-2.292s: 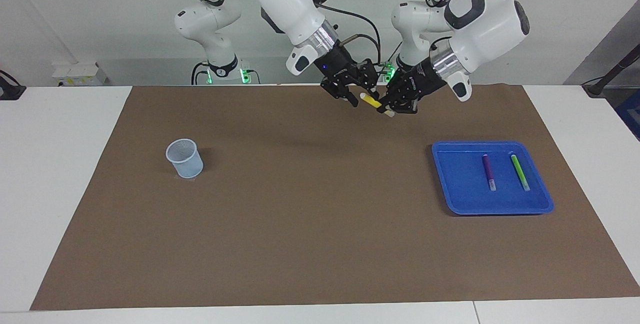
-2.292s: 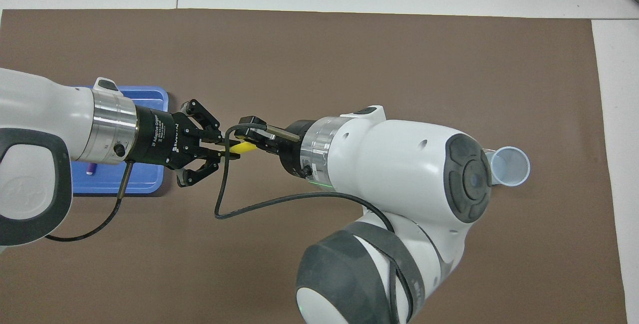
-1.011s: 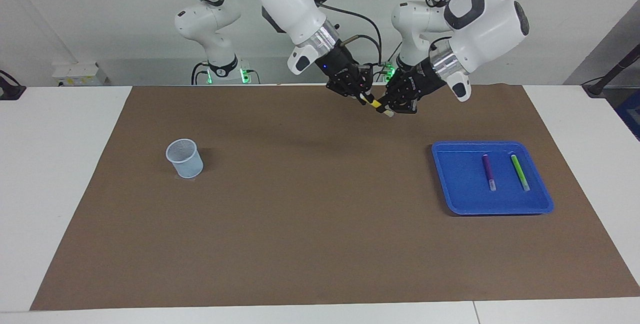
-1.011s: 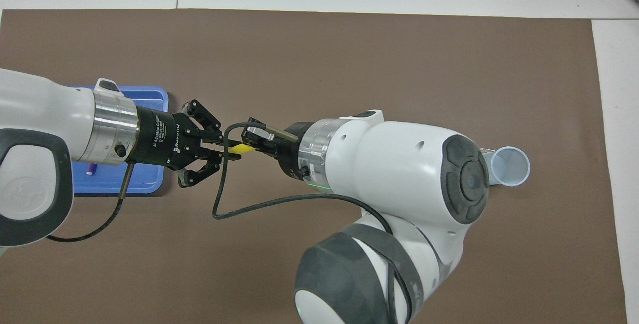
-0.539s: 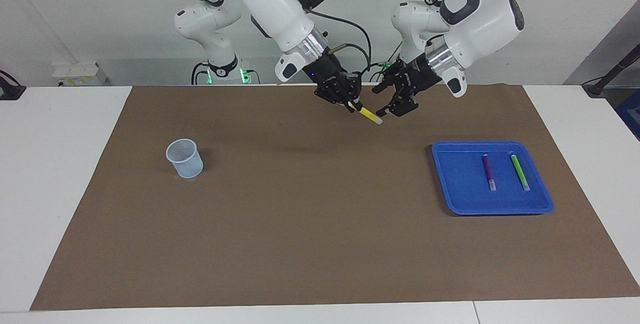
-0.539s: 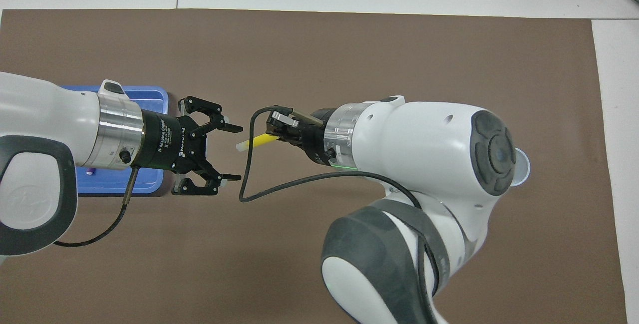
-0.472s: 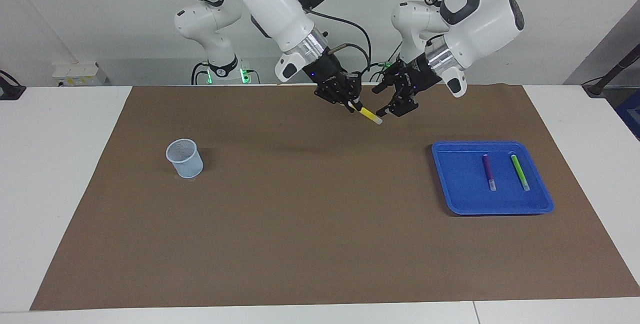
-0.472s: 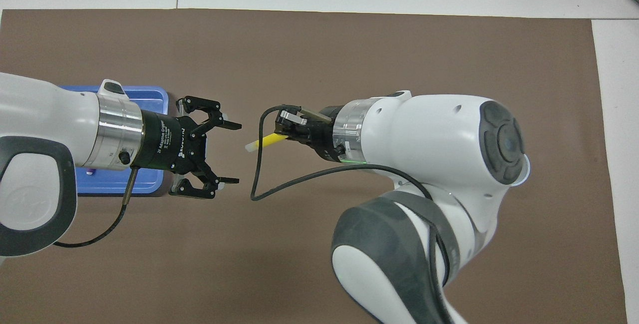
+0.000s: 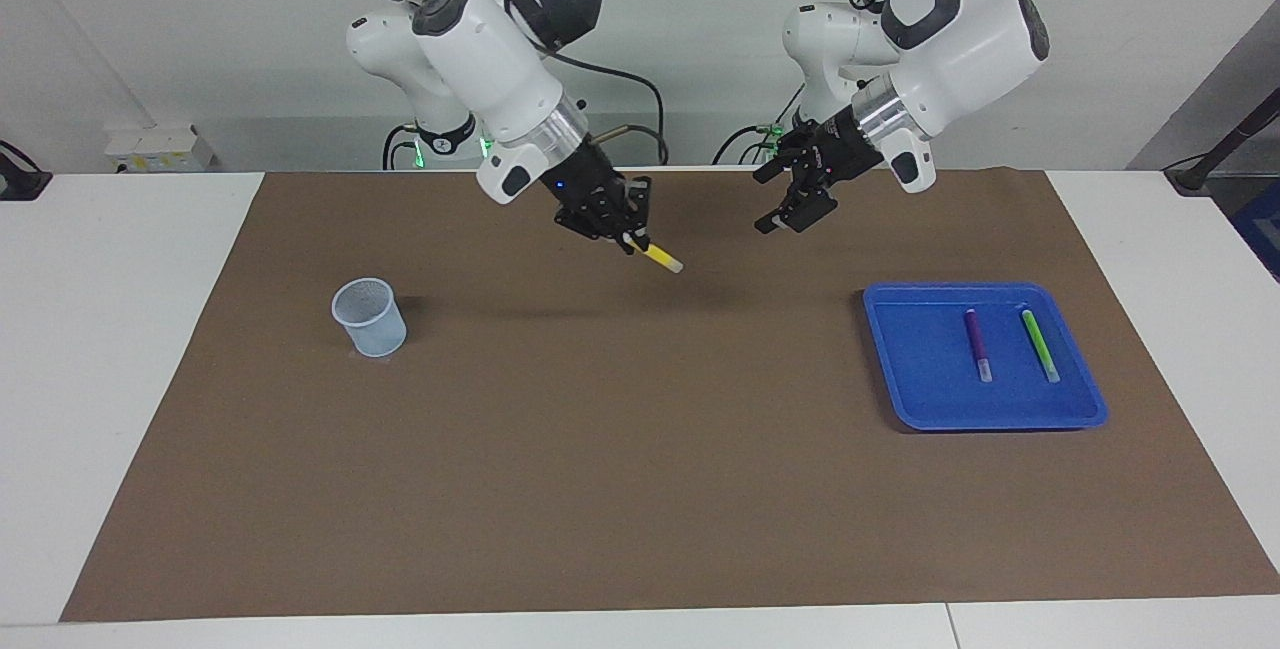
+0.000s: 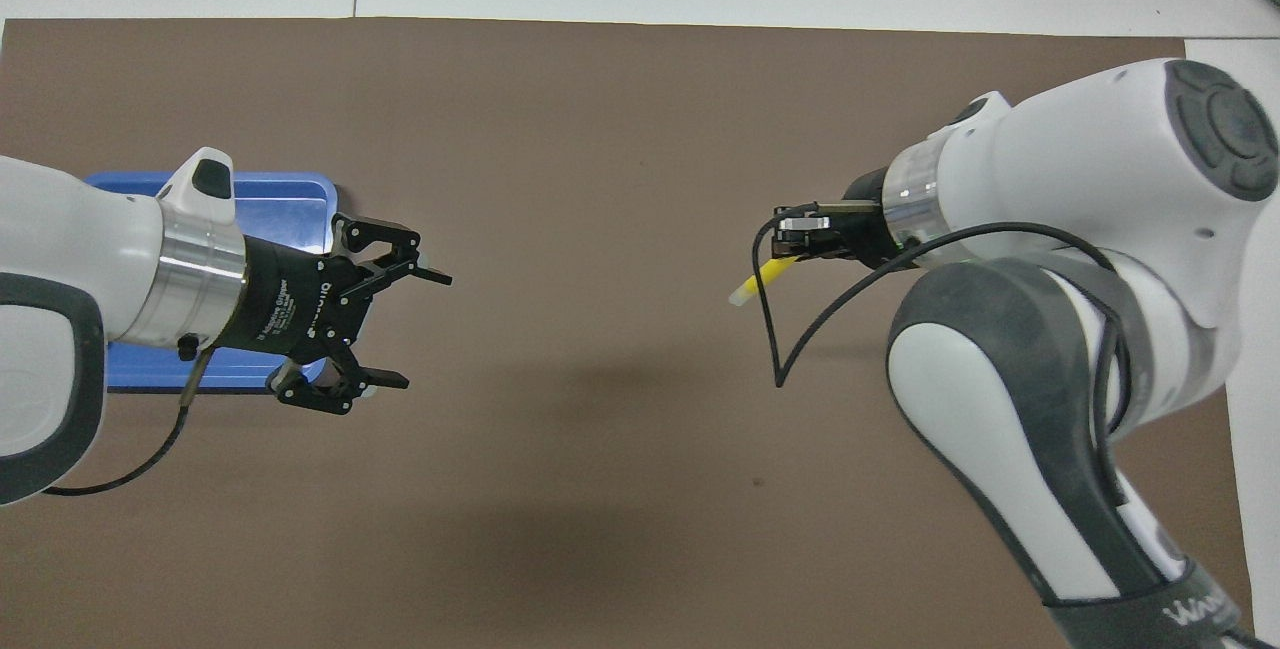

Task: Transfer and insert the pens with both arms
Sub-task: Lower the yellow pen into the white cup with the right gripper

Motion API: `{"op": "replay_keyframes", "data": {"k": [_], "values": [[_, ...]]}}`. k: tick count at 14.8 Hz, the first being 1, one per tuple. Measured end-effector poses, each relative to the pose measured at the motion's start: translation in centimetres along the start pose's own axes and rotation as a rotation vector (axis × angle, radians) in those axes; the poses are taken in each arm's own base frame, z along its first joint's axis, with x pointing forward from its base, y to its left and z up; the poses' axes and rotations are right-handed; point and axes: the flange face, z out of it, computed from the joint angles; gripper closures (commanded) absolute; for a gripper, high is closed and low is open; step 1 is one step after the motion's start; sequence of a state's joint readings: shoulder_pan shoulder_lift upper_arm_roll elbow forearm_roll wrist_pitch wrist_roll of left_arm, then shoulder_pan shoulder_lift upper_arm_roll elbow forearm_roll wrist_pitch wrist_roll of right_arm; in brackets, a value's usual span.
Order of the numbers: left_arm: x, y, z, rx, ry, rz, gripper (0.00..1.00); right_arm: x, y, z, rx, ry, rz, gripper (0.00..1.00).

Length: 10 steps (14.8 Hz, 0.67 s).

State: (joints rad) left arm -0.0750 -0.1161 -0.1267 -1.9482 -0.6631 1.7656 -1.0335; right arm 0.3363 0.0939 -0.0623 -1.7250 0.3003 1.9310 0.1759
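Slim yellow pen with a pale whitish tip (image 9: 662, 258) is hanging tilted over the brown mat (image 9: 600, 449), pinched in the right gripper (image 9: 628, 236); left gripper (image 9: 785, 201) is hovering with fingers spread; purple pen (image 9: 977, 342) and bright green pen (image 9: 1039, 344) are lying in the blue plastic tray (image 9: 915, 399).

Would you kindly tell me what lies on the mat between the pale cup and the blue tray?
Nothing: between the cup and the tray the brown mat is bare, as the facing view shows.

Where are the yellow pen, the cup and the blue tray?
yellow pen (image 9: 660, 256), facing view, its yellow barrel.
cup (image 9: 369, 317), facing view, its outer wall.
blue tray (image 9: 915, 359), facing view, bare floor.
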Motion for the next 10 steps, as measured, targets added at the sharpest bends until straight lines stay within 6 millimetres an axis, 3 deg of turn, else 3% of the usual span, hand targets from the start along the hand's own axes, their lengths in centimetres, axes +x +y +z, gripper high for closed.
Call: {"op": "replay_keyframes", "data": {"k": [4, 7, 10], "values": [[4.9, -2.9, -3.5, 0.06, 0.074, 0.301, 0.0, 0.8, 9.4, -2.3, -0.186, -0.062, -0.206, 1.0], [6.4, -3.9, -4.5, 0.165, 0.151, 0.522, 0.0, 1.0, 16.1, -3.9, -0.24, -0.102, -0.308, 1.0], [6.4, -4.1, -6.2, 0.258, 0.208, 0.69, 0.0, 0.5, 19.4, -4.0, -0.267, -0.132, -0.329, 1.0]]}}
